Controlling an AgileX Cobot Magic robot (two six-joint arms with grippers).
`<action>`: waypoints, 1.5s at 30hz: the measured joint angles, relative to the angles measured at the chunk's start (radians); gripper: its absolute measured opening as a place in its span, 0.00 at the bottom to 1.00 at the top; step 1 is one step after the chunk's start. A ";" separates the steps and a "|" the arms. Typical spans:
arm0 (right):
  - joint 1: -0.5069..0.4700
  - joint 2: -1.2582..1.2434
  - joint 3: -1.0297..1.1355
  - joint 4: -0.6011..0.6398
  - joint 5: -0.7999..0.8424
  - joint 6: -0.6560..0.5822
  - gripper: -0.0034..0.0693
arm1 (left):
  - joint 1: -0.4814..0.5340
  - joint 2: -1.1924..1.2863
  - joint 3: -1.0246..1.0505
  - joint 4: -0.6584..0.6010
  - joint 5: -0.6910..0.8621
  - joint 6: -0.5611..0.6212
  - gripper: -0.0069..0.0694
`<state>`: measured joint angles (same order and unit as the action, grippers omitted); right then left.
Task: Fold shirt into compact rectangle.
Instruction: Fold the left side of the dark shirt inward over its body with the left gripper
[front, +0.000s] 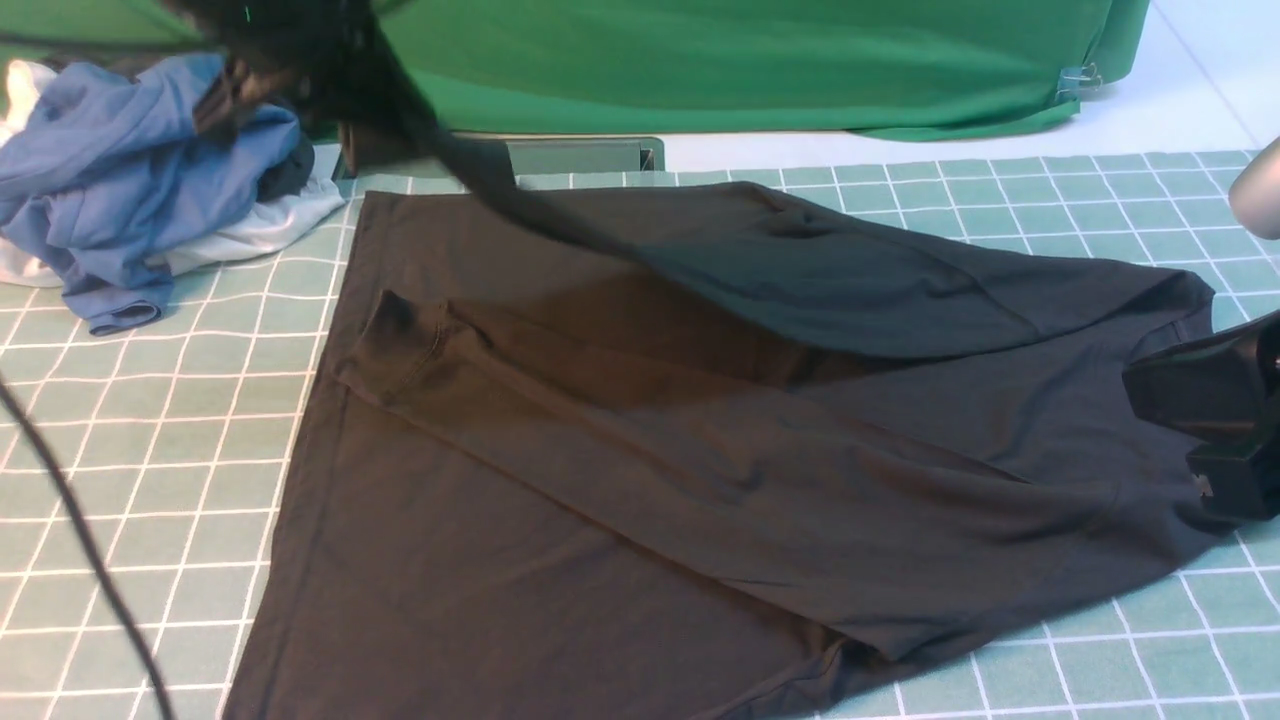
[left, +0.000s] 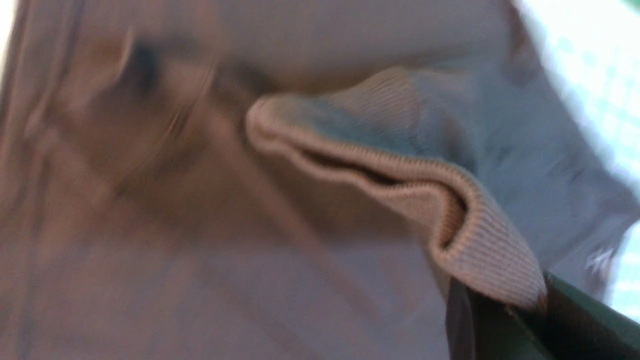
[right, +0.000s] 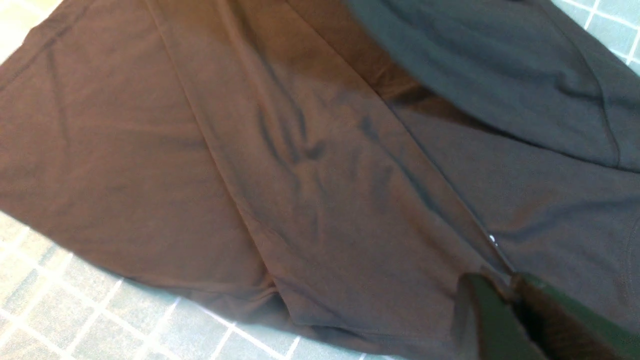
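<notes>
Left gripper (left: 505, 312), pinching the black shirt's (front: 560, 560) ribbed cuff (left: 400, 170), holds one sleeve (front: 470, 165) aloft at 11 o'clock; the other sleeve (front: 600, 400) lies folded across, body folds not yet made.

Left wrist view blurred; shirt (front: 640, 450) hem, right gripper (front: 1165, 435) cut off.

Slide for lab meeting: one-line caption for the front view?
A black shirt on checked mat, one sleeve held up by the left gripper.

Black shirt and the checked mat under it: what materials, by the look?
black shirt: soft matte knit, likely cotton jersey; it drapes in loose wrinkles and its cuff is ribbed. checked mat: matte green cloth or vinyl with a white grid; cannot tell which.
</notes>
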<state>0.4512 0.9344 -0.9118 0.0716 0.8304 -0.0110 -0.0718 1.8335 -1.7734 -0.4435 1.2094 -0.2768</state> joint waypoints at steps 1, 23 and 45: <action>0.000 0.000 0.000 0.000 -0.002 0.000 0.17 | -0.002 -0.012 0.013 0.002 0.001 -0.003 0.12; 0.000 0.000 0.000 0.000 -0.022 0.000 0.21 | -0.069 -0.149 0.737 0.209 -0.265 -0.105 0.24; 0.000 0.000 0.000 0.000 -0.037 0.000 0.22 | -0.069 -0.122 0.792 0.206 -0.302 -0.126 0.70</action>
<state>0.4512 0.9344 -0.9118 0.0716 0.7933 -0.0110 -0.1407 1.7112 -0.9812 -0.2373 0.9076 -0.4025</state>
